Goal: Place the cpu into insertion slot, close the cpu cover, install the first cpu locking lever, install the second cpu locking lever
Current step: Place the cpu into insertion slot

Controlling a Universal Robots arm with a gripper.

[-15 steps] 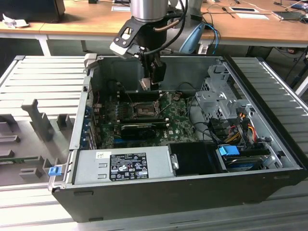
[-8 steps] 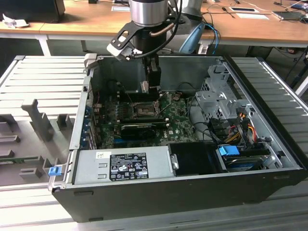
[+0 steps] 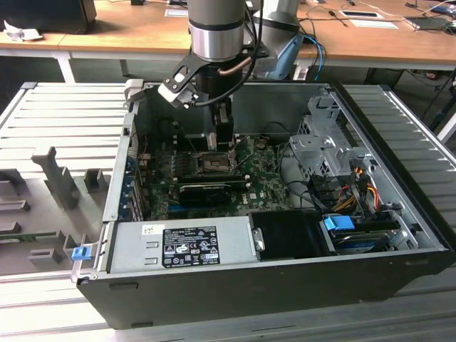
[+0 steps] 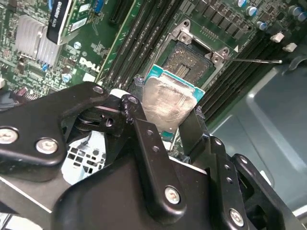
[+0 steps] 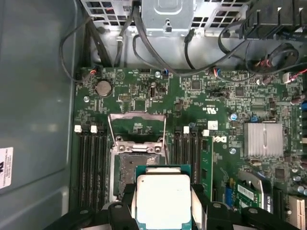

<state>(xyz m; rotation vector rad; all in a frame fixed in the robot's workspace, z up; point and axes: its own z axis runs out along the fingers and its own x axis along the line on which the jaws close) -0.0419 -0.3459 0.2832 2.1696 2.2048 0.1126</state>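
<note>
- Arm reaches down into the open computer case (image 3: pixel 285 292) in the exterior view; the gripper (image 3: pixel 224 139) hangs low over the green board (image 3: pixel 263 178), near the case's back wall
- the insertion slot (image 3: pixel 214 162) sits on that board, right under the gripper; a long black card (image 3: pixel 206 191) lies just beside the slot, on the side nearer the grey power box (image 3: pixel 182 246) at the case's front edge
- in the second wrist view the gripper (image 4: pixel 163 117) is clamped on the cpu (image 4: pixel 170 103); one black finger (image 4: pixel 144 139) presses each side of the chip
- the cpu's shiny grey top faces the camera; the chip is up in the air, not in the insertion slot (image 4: pixel 192 60); the slot is bare and dark inside, with a silver rim
- a thin metal lever (image 4: pixel 254 61) sticks out beside the slot; a silver finned block (image 4: pixel 31 38) sits well apart, near the board's edge
- in the first wrist view the gripper (image 5: pixel 163 211) grips the cpu (image 5: pixel 163 194) by two sides; the chip hides one part of the insertion slot (image 5: pixel 127 167)
- the cpu cover (image 5: pixel 137 114) is flipped open, off the slot
- a round coin battery (image 5: pixel 102 87) sits near the board's corner
</note>
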